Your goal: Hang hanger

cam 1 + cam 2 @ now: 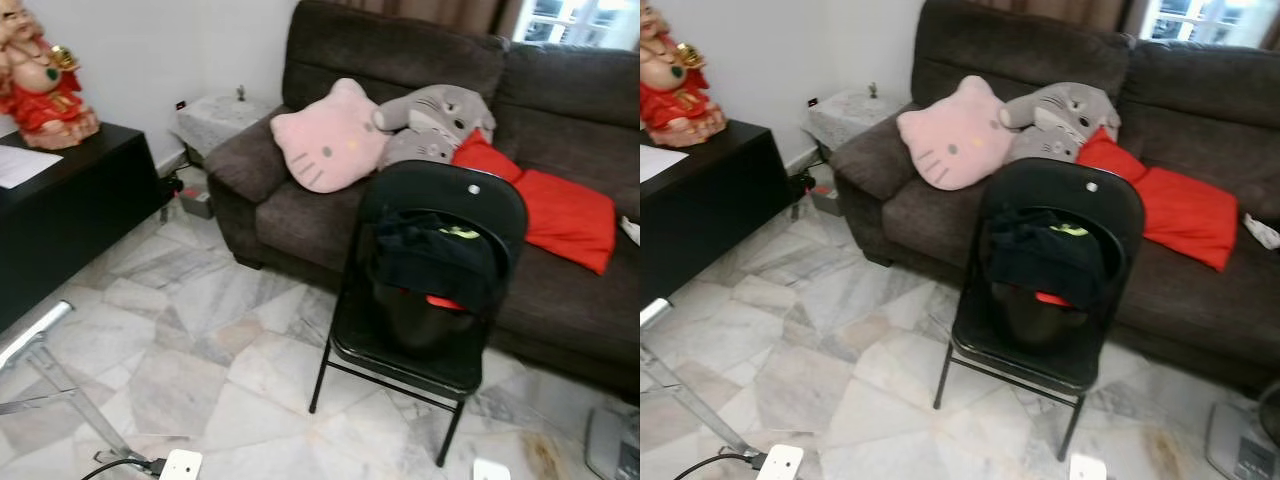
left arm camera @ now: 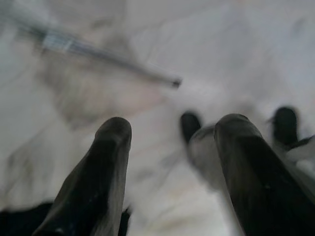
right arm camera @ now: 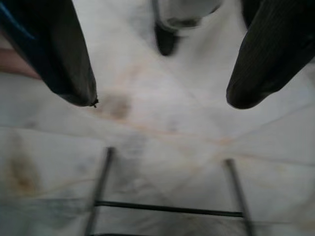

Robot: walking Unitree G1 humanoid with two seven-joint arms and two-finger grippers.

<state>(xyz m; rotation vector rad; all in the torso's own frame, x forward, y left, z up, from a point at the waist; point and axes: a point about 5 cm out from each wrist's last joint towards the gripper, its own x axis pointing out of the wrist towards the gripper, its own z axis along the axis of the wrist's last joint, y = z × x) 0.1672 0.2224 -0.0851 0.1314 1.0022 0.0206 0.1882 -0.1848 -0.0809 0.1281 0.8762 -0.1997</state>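
Facing a black folding chair (image 1: 440, 290) piled with dark clothes (image 1: 432, 258) before the brown sofa (image 1: 560, 120), our left gripper (image 2: 170, 167) and right gripper (image 3: 160, 101) hang spread apart over marble floor (image 1: 200, 350).

No lettering, brand, number or sign is showing clearly enough to read anywhere in these views. A white sheet of paper (image 1: 22, 164) is lying at the left edge of the black cabinet (image 1: 70, 215), but any print on it is too small to make out. The pink cat-face cushion (image 1: 325, 136) on the sofa (image 1: 420, 60) is carrying only a stitched face, no words. The white part of our own arm is showing no legible marking either.
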